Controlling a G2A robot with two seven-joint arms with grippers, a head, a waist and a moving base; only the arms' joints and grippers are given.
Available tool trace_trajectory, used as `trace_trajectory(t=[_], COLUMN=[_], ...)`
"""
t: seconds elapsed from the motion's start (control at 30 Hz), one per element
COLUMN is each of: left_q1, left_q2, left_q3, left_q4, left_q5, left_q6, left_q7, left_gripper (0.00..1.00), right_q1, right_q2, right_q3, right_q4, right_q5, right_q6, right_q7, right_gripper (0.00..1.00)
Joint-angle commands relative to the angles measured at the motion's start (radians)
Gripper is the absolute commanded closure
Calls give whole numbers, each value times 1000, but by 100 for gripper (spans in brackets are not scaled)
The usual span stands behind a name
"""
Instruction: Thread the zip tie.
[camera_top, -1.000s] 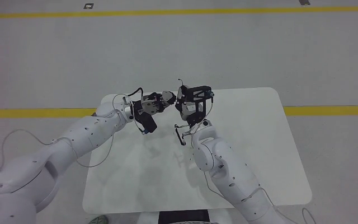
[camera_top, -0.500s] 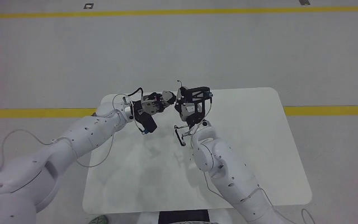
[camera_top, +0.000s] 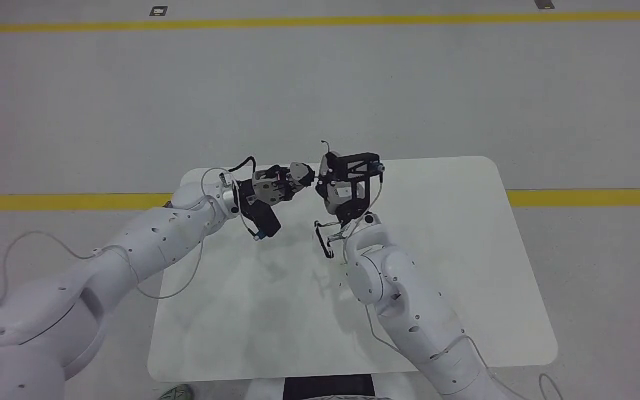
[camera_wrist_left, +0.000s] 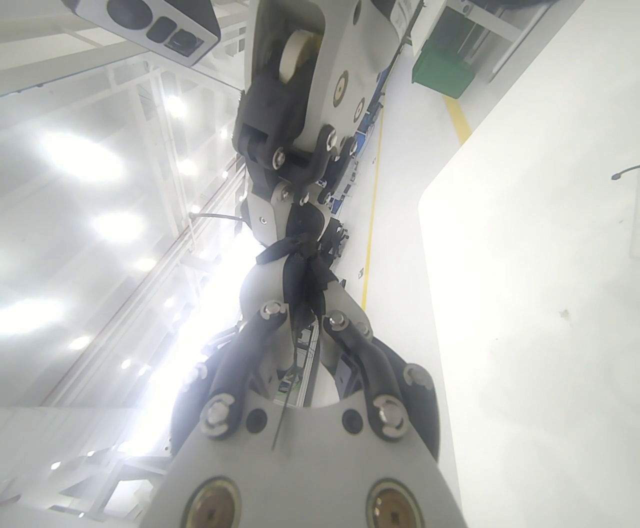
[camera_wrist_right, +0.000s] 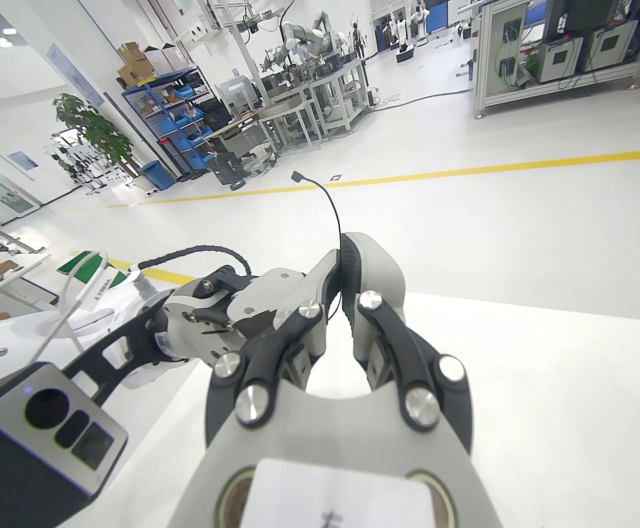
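This is looking like a robotics lab in a factory hall. Yellow floor lines are crossing a glossy white floor. Far off, blue shelving is holding bins and cardboard boxes, other robots are standing over workbenches, and framed equipment racks are lining the hall.

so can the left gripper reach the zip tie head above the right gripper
Likely yes, the way looks free: the zip tie curves up into open air from the right gripper, which is shut on it. But the left gripper, close beside, looks shut on it too.
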Motion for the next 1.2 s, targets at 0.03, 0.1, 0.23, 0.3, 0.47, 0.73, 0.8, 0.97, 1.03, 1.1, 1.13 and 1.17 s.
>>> trace_trajectory(t=[0.03,0.1,0.23,0.3,0.47,0.73,0.8,0.97,1.03,1.1,1.13,1.17], left_q1=[0,0,0,0,0,0,0,0,0,0,0,0], left_q2=[0,0,0,0,0,0,0,0,0,0,0,0], left_q3=[0,0,0,0,0,0,0,0,0,0,0,0], left_q4=[0,0,0,0,0,0,0,0,0,0,0,0], left_q5=[0,0,0,0,0,0,0,0,0,0,0,0], left_q6=[0,0,0,0,0,0,0,0,0,0,0,0], left_q7=[0,0,0,0,0,0,0,0,0,0,0,0], left_gripper=[100,100,100,100,100,100,100,100,100,100,100,100], right_q1=[0,-1,-1,-1,-3,-9,-9,-7,-7,-7,-7,-7], right_q2=[-2,-3,-5,-7,-9,-13,-14,-17,-18,-19,-19,-20], right_q3=[1,1,2,3,4,4,5,6,7,6,6,6], right_q4=[0,1,0,-5,-15,-16,-12,-4,-1,1,1,2], right_q5=[1,1,4,5,3,6,6,5,5,3,2,1], right_q6=[-6,-10,-13,-15,-24,-34,-35,-36,-37,-38,-38,-39], right_q7=[3,4,2,-3,0,8,8,3,2,4,5,6], right_gripper=[100,100,100,100,100,100,100,100,100,100,100,100])
